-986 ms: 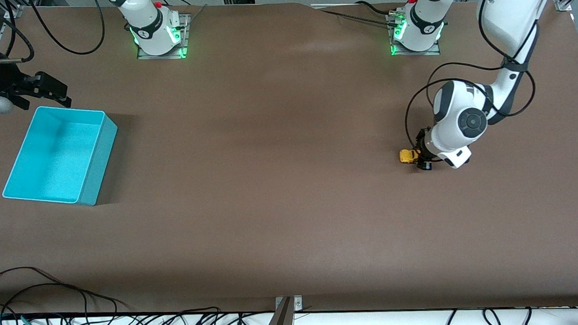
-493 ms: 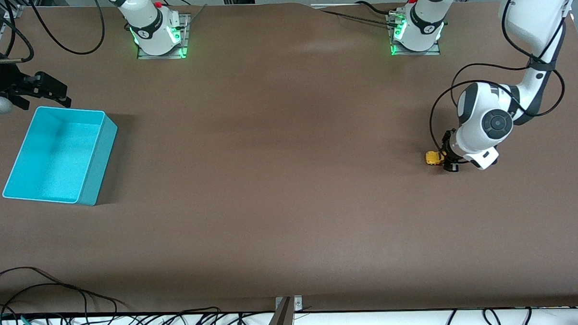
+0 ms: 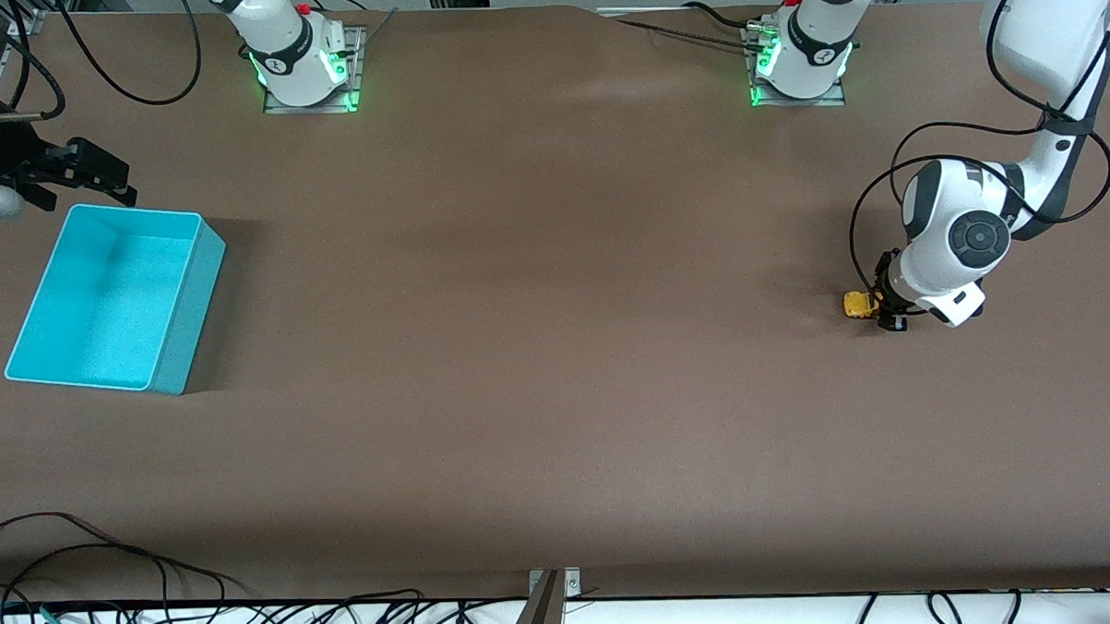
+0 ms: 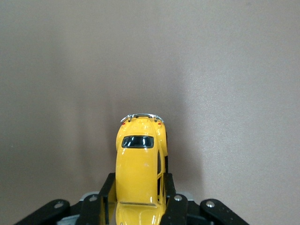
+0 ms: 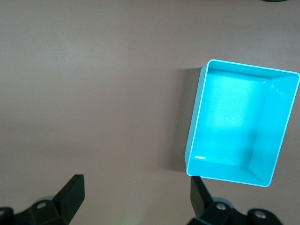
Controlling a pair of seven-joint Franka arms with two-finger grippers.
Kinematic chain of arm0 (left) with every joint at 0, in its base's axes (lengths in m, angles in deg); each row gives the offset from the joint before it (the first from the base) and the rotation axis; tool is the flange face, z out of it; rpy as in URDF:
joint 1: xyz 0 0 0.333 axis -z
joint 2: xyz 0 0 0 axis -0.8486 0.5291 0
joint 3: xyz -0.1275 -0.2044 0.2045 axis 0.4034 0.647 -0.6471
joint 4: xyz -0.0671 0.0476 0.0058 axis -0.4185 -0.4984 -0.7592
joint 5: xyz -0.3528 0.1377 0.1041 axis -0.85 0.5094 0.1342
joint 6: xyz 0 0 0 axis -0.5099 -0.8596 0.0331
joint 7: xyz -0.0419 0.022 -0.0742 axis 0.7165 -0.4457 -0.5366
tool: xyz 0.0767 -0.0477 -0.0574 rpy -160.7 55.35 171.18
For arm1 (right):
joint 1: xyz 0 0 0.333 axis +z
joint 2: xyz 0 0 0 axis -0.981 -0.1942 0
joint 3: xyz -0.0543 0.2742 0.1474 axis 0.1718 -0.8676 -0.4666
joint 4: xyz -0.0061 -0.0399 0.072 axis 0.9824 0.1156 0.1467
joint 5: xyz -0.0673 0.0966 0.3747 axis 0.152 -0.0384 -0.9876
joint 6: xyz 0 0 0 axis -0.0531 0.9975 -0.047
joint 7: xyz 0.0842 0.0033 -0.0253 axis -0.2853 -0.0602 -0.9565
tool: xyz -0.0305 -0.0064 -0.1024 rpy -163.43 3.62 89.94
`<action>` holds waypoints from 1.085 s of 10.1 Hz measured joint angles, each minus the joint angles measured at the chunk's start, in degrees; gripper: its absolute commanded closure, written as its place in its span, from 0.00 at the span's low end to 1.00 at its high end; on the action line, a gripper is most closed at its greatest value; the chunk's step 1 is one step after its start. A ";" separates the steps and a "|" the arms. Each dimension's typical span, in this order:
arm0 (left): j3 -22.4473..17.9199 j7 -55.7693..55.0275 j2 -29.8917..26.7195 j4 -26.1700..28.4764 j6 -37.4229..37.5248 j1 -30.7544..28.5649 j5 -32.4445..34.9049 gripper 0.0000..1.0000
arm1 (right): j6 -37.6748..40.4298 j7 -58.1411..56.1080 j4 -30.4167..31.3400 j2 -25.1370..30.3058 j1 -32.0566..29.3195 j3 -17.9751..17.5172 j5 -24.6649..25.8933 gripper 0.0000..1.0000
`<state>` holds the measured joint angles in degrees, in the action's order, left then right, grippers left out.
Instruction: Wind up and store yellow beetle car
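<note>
1. The broad brown matte table [image 3: 538, 349] fills the front view. Both robot bases stand along its farthest edge, and loose black cables lie just off its nearest edge.

2. The open rectangular turquoise plastic bin [image 3: 111, 300] sits at the right arm's end of the table. In the front view it lies at an angle with one tall side wall showing. The right wrist view looks straight down into the bin [image 5: 241, 122] and shows a bare inside floor, which the front view only partly reveals.

3. The white left arm [image 3: 963, 233] bends down at its own end of the table, well apart from the bin. Its rounded wrist housing covers most of the left gripper [image 3: 887, 311] in the front view, so only a dark tip shows there. The left wrist view shows the left gripper [image 4: 137, 199] clenched on the toy, one black finger pressed against each flank.

4. The black right gripper [image 3: 89, 176] waits in the air beside the bin's farthest corner. In the right wrist view the right gripper [image 5: 136, 194] is released, its two fingers wide apart with only table between them.

5. The tiny yellow beetle-shaped toy car [image 3: 858, 305] is a mere speck in the front view, low at the table. The left wrist view shows the car [image 4: 139, 164] with a dark rear window and chrome bumper, pointing away from the fingers.
</note>
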<state>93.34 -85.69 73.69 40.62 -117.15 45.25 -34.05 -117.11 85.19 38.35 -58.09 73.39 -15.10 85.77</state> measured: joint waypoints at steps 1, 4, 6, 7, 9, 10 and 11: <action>0.00 0.01 0.00 -0.01 0.00 0.00 0.01 0.64 | 0.00 0.00 0.00 0.00 0.00 0.00 0.00 0.00; -0.08 0.07 0.54 -0.03 -0.84 -0.12 0.02 0.00 | 0.00 0.00 0.00 0.00 0.00 0.00 0.00 0.00; -0.17 0.07 2.11 -0.30 -2.86 -0.56 0.02 0.00 | 0.00 0.00 0.00 0.00 0.00 0.00 0.00 0.00; -0.15 0.07 2.16 -0.60 -2.88 -0.59 0.02 0.00 | 0.00 0.00 0.00 0.00 0.00 0.00 0.00 0.00; 0.11 0.04 2.12 -1.31 -2.75 -0.58 0.02 0.00 | 0.00 0.00 0.00 0.00 0.00 0.00 0.00 0.00; 0.61 0.04 2.02 -1.99 -2.17 -0.62 0.02 0.00 | 0.00 0.00 0.00 0.00 0.00 0.00 0.00 0.00; 1.69 0.12 1.82 -3.15 -0.50 -0.60 0.02 0.00 | 0.00 0.00 0.00 0.00 0.00 0.00 0.00 0.00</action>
<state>95.02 -85.56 75.52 37.47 -117.65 44.65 -34.04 -117.11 85.19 38.35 -58.09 73.39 -15.10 85.77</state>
